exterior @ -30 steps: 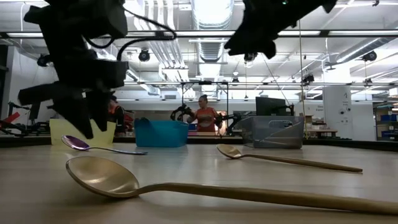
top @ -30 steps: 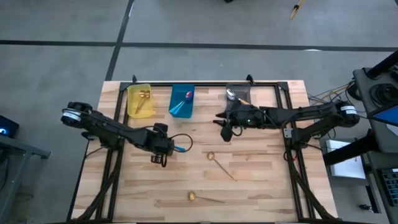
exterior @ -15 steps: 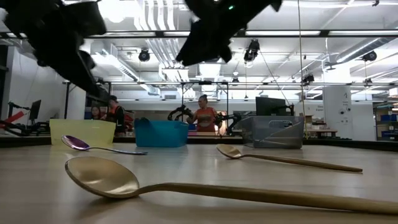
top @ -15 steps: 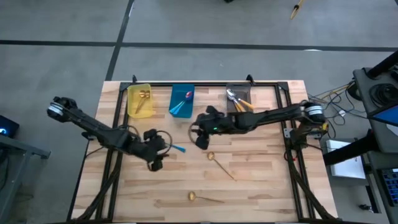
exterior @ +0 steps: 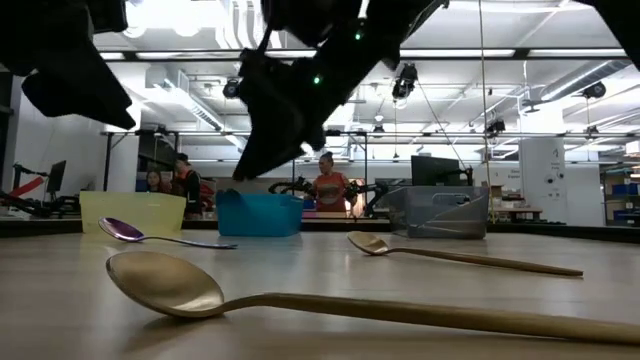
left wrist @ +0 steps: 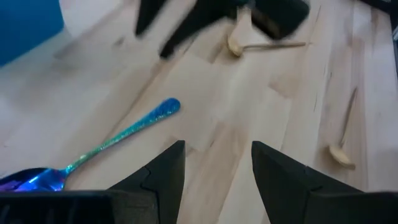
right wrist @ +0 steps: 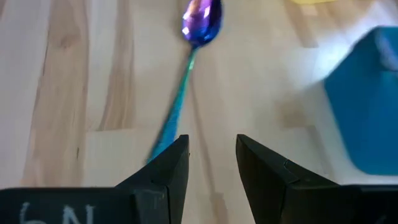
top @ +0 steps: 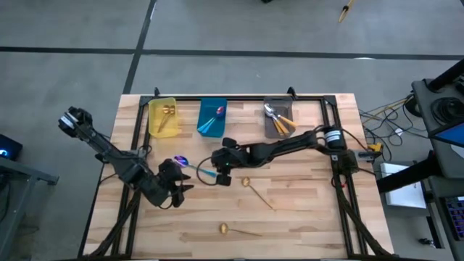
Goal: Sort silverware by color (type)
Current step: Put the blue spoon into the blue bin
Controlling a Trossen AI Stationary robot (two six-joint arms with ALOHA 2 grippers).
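Purple-and-teal spoon (top: 191, 167): lies loose on the worktop (top: 304, 210), bowl toward the yellow bin (top: 162, 118), teal handle toward the table's middle; nothing holds it.
Change: a second ago the left gripper (top: 176, 190) hung right over this spoon; it has now pulled back toward the near-left of the worktop, leaving the spoon in the open.
Right gripper (top: 222, 168): has swung over from beside the grey bin (top: 278, 118) to the handle end of the spoon; in its wrist view the fingers (right wrist: 163, 174) stand spread with the handle just left of the gap between them, not yet touching.
Left fingers (left wrist: 166, 171): spread, holding nothing.
Meaning: the spoon seems to pass to the right arm; the pick-up is about to begin, and the blue bin (top: 212, 118), already holding like spoons, looks the likely goal.
Gold spoons: one near the middle (top: 257, 191), one by the front edge (top: 239, 230), both untouched.
Sorted so far: gold in yellow, orange-handled silver in grey.
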